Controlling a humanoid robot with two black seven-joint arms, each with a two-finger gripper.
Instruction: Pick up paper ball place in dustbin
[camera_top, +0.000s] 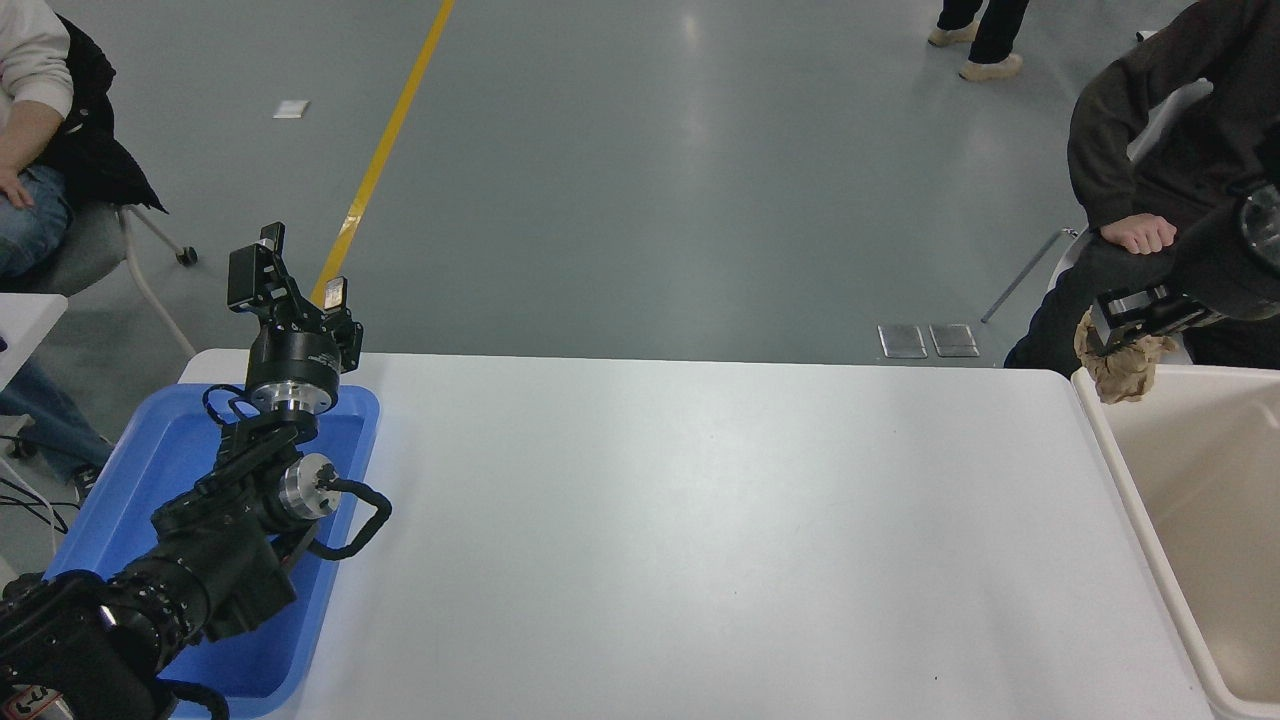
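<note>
Head view: the right gripper enters from the right edge, raised off the white table, its fingers clamped on the tan paper ball. The ball hangs at the far left corner of the beige dustbin, which stands at the table's right end. The left gripper rests above a blue tray at the lower left, fingers parted. A seated person is behind the dustbin

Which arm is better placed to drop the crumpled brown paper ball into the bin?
Right: its end effector holds the crumpled tan paper ball over the beige plastic tub's rim. The left sits over the blue tray.
</note>
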